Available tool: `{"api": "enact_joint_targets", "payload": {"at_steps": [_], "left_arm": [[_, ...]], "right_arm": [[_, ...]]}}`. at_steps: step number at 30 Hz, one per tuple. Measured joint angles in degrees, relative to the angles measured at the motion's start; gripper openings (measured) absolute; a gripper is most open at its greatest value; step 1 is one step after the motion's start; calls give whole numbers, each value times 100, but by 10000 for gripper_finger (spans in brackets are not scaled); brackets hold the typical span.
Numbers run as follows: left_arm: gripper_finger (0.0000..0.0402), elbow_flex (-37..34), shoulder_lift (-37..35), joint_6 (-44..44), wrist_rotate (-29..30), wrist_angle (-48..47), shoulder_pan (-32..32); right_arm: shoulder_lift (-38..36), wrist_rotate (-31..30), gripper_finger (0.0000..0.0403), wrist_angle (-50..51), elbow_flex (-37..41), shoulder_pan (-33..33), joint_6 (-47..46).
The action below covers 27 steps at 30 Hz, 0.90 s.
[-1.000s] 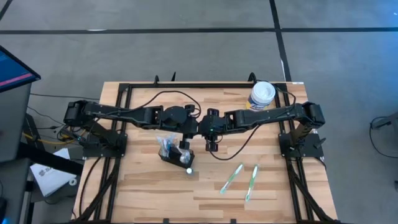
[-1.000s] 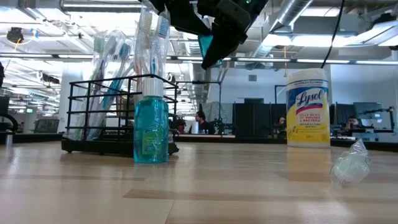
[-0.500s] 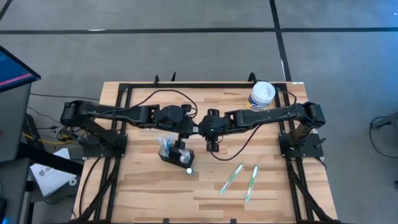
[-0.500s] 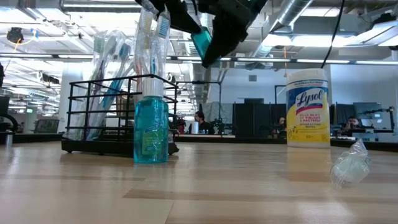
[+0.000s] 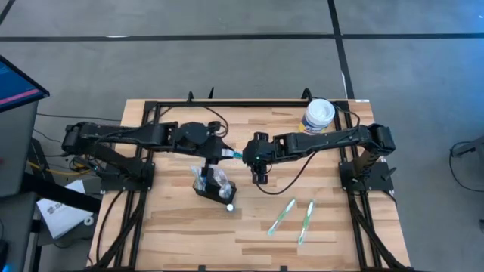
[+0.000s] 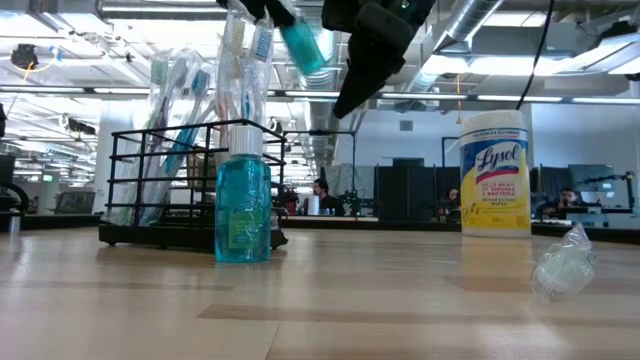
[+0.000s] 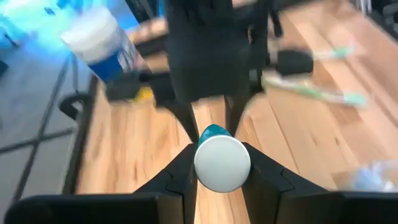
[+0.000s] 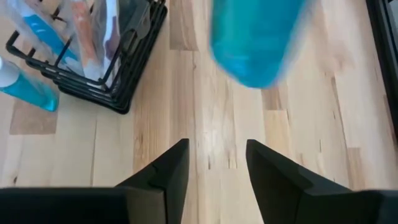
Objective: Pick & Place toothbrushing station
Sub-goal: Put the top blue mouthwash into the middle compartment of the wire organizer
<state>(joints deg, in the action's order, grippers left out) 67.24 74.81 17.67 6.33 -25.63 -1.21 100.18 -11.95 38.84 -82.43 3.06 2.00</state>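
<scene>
High view: toothbrushing station (image 5: 212, 183) mid-table (open wood toward front edge).

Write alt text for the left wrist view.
The left end effector grips a teal tube with a white cap, cap toward the camera. Beyond it, blurred, are the right arm, the wooden table and green toothbrushes.

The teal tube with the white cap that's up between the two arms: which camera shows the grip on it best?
Left wrist view: the teal tube sits cap-first between the left gripper jaws. The low view shows it tilted in the air above the toothbrushing station. The right wrist view catches only its blurred teal body beyond the open right gripper. The high view shows a teal sliver.
</scene>
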Motion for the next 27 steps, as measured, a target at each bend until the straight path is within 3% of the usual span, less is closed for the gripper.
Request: {"api": "enact_joint_targets", "payload": {"at_steps": [16, 27], "left_arm": [[84, 57, -1287, -761, 127, -1282, -170], [84, 560, -1116, -1399, 254, -2504, -553]], "right_arm": [[0, -10, 128, 39, 0, -60, -73], [0, -10, 128, 164, 0, -60, -182]]}}
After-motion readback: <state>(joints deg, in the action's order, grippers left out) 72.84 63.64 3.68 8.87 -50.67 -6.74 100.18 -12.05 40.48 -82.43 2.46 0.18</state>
